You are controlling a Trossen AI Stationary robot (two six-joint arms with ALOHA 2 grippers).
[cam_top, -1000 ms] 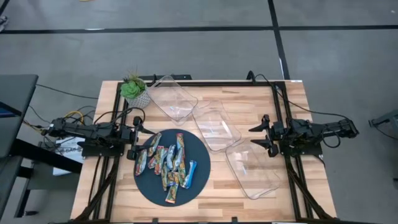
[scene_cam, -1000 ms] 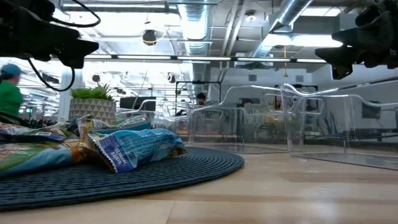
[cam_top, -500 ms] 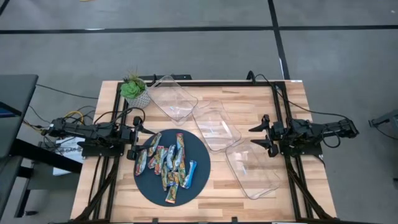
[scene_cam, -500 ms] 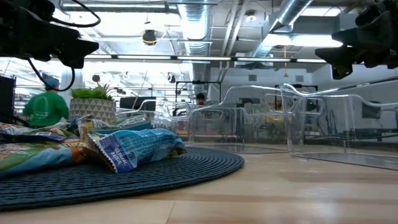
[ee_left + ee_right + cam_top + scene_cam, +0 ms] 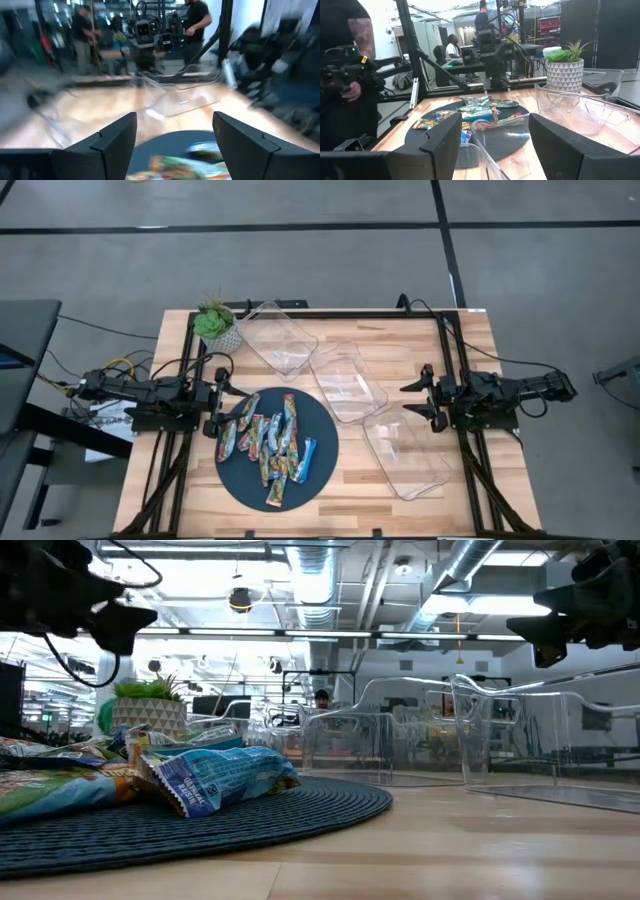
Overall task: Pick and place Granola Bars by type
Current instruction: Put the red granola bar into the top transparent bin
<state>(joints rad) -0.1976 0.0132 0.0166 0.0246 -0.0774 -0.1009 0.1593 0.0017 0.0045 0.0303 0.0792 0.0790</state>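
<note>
Several granola bars (image 5: 270, 442) in shiny wrappers lie in a loose heap on a round dark woven mat (image 5: 236, 480) at the table's near left. They also show in the low view as the granola bars (image 5: 200, 780) and, farther off, in the right wrist view (image 5: 470, 112). My left gripper (image 5: 224, 402) hovers open at the mat's left edge and points level toward the bars. My right gripper (image 5: 410, 400) hovers open at the table's right, pointing level toward the table's middle. Neither gripper has anything between its fingers.
Three clear plastic trays run in a slanting row from far left to near right: tray one (image 5: 280, 337), tray two (image 5: 347, 385), tray three (image 5: 405, 450). A small potted plant (image 5: 218, 325) stands at the far left corner. People stand in the room beyond the table.
My left gripper has rolled a little about the line it points along, staying in place and open. The bars and trays have not moved. A person in green has walked past in the room behind.
</note>
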